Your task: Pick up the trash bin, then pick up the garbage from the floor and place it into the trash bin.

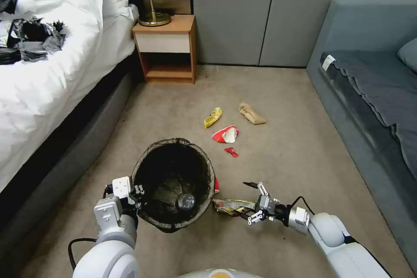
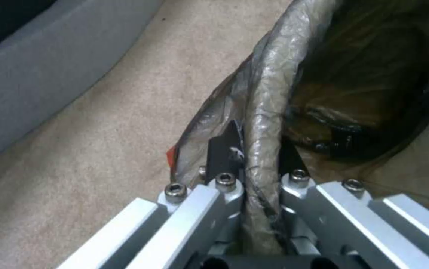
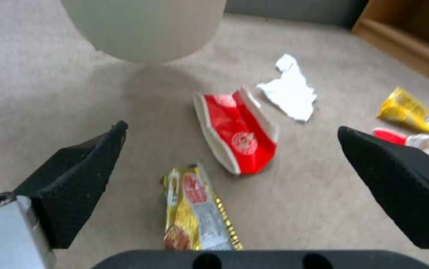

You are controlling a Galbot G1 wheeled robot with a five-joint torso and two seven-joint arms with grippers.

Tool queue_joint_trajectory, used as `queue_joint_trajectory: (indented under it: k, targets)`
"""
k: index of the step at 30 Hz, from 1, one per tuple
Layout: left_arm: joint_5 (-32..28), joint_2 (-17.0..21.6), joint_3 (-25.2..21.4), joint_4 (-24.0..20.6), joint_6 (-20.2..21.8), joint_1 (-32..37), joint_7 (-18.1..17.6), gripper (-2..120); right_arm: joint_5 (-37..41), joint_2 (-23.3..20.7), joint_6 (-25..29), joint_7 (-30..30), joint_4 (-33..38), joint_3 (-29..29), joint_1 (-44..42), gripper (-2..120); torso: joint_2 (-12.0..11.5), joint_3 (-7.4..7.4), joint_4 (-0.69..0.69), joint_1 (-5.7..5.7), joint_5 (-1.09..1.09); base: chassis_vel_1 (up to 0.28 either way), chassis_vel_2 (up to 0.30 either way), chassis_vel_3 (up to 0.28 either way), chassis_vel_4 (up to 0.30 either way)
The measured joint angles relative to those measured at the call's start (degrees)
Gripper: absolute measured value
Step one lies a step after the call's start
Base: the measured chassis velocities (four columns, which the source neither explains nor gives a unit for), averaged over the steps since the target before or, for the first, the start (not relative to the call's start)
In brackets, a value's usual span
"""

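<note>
Gripping the bag-lined rim of the trash bin [image 1: 173, 182], the left gripper [image 2: 254, 175] holds it off the floor; beside the bin, the right gripper [image 3: 234, 179] hangs wide open, empty, over a foil wrapper [image 3: 197, 209].

1 trash bin [image 1: 173, 182], 2 claws, about 7 litter pieces.

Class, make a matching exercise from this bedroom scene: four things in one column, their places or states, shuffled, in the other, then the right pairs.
1. trash bin
2. right hand
3. brown paper bag
4. lamp

A. open, above a snack wrapper
B. on the nightstand
C. rim pinched by the left hand
D. on the carpet, nearer the sofa

Pairs: 1-C, 2-A, 3-D, 4-B
</note>
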Motion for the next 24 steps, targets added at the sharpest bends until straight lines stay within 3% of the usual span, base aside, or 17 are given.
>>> queue_joint_trajectory:
  k: [11, 24]
  targets:
    - [0.75, -0.57, 0.39, 0.42, -0.14, 0.45, -0.02, 0, -3.01, 3.36, 1.96, -0.6, -10.89, 0.42, 3.93, 100, 0.0, 0.0, 0.0, 0.0, -0.03, 0.0, 0.0, 0.0, 0.0]
    - [1.12, -0.85, 0.66, 0.86, -0.28, 0.38, -0.01, 0, -6.62, 5.56, 2.28, 2.44, -18.76, 0.3, 8.07, 100, 0.0, 0.0, 0.0, -0.01, -0.02, 0.0, 0.0, 0.0, 0.0]
